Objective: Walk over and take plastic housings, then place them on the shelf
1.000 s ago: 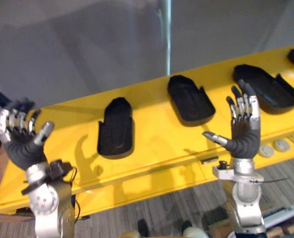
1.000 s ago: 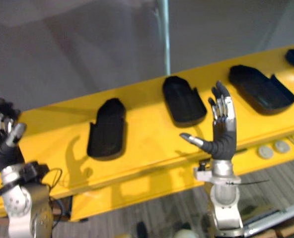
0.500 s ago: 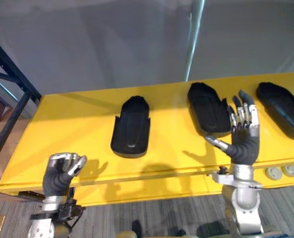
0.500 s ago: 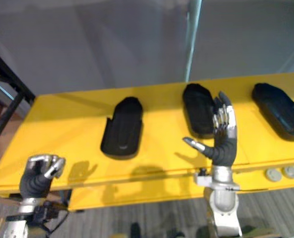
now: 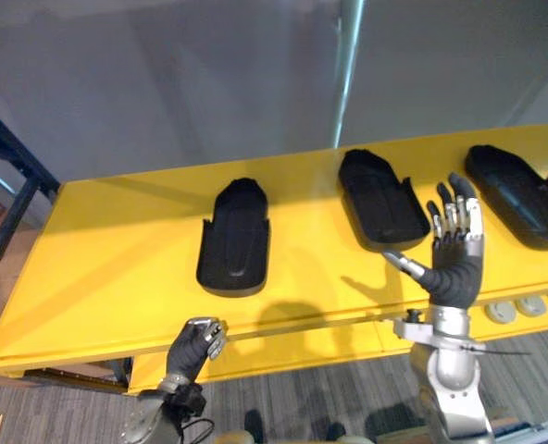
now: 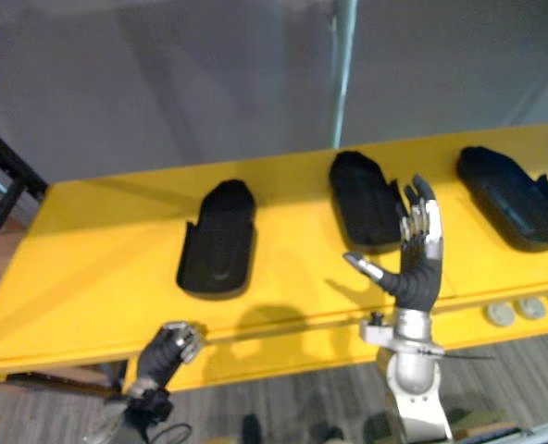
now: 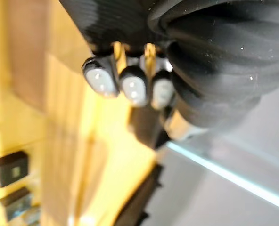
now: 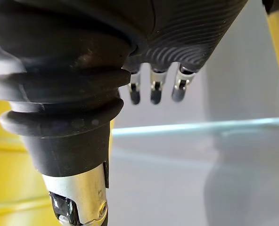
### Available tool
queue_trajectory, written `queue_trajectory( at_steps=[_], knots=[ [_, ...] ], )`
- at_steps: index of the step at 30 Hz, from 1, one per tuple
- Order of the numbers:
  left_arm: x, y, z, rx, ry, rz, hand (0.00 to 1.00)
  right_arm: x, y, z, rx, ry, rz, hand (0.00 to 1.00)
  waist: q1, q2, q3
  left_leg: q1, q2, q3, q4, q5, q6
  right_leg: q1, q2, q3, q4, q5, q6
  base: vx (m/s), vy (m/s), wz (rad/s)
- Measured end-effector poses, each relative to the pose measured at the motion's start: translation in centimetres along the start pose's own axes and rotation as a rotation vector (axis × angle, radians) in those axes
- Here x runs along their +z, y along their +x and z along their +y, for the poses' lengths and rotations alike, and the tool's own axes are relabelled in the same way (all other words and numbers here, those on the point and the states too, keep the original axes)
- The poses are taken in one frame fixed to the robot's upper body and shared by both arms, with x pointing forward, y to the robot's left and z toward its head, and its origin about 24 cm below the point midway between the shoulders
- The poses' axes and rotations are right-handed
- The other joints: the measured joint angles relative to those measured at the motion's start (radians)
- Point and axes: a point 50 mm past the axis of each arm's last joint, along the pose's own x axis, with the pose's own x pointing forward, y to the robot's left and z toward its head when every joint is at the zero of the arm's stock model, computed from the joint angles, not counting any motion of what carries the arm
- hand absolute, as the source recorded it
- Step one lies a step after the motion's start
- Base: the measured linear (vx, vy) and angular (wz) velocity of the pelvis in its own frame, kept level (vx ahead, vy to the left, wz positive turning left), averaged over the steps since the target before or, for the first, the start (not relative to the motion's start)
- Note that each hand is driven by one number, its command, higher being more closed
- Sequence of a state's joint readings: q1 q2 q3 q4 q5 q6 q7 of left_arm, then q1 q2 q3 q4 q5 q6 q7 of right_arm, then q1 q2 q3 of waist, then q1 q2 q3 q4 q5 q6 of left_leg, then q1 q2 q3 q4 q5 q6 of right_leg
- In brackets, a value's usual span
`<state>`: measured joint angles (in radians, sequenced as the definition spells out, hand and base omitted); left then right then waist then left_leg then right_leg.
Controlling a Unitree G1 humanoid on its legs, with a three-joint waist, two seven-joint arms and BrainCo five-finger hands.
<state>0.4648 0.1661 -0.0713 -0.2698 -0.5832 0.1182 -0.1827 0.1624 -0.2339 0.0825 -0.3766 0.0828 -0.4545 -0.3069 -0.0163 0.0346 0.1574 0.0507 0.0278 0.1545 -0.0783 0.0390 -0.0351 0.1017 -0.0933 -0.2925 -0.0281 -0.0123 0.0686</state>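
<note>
The yellow worktop [image 5: 107,277] is carrying 4 black housings in a row, well apart, all beyond the fingers of both hands. The left housing [image 5: 235,239] is lying ahead of the left fingers. The second housing [image 5: 378,198] is lying just past the right fingertips, and the third housing [image 5: 519,192] off to their outer side. None is being held, so I judge the task is only beginning: the walk-up is looking finished, while every pick and every placing is waiting. A black frame [image 5: 6,185], possibly the shelf, is standing far outside the left fingers. The right hand [image 5: 454,264] is hovering upright, fingers straight and apart, touching nothing. The left hand [image 5: 193,344] is hanging by the worktop's front edge, fingers curled together on nothing. 2 small discs [image 5: 499,312] are lying below the right fingers.
</note>
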Motion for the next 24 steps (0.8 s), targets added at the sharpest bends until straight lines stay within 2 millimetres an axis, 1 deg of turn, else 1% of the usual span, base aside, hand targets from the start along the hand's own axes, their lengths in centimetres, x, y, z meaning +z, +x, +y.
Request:
queue_trajectory(
  at_steps=[3, 8, 17, 21, 24],
  knots=[
    [-0.1, 0.6, -0.5, -0.009, 0.005, 0.012, 1.0, -0.1, -0.4, -0.2, -0.003, -0.01, 0.017, 0.0, 0.0, 0.0, 0.0, 0.0, 0.002, 0.013, 0.0, -0.002, 0.0, -0.01, 0.001, 0.014, 0.003, 0.0, 0.0, 0.01, 0.003, -0.12],
    [-0.2, 1.1, -0.9, -0.01, 0.009, 0.014, 1.0, -0.1, -0.4, -0.3, 0.002, -0.017, 0.019, 0.0, -0.002, 0.0, 0.0, 0.002, 0.003, 0.02, 0.002, -0.004, -0.001, -0.014, 0.002, 0.022, 0.005, 0.001, 0.001, 0.01, 0.0, -0.05],
    [-0.4, 1.5, -0.9, 0.055, 0.016, -0.021, 1.0, -0.2, -0.4, -0.3, 0.007, -0.018, 0.018, 0.0, -0.003, 0.002, 0.001, 0.002, 0.014, 0.048, 0.017, -0.007, -0.004, -0.026, 0.008, 0.05, 0.005, 0.003, -0.002, -0.02, -0.003, -0.09],
    [-0.3, 1.5, -0.8, 0.08, 0.015, -0.032, 1.0, -0.2, -0.4, -0.3, 0.007, -0.02, 0.02, 0.0, -0.017, 0.004, 0.002, 0.0, 0.014, 0.048, 0.017, -0.007, -0.004, -0.029, 0.009, 0.05, 0.005, 0.005, -0.005, -0.01, -0.001, -0.02],
    [-0.3, 1.5, -0.8, 0.079, 0.015, -0.035, 1.0, -0.2, -0.4, -0.3, 0.014, -0.033, 0.019, 0.0, -0.018, 0.005, 0.002, 0.0, 0.014, 0.048, 0.017, -0.007, -0.004, -0.029, 0.008, 0.05, 0.006, 0.005, -0.005, 0.0, 0.0, 0.0]
  ],
)
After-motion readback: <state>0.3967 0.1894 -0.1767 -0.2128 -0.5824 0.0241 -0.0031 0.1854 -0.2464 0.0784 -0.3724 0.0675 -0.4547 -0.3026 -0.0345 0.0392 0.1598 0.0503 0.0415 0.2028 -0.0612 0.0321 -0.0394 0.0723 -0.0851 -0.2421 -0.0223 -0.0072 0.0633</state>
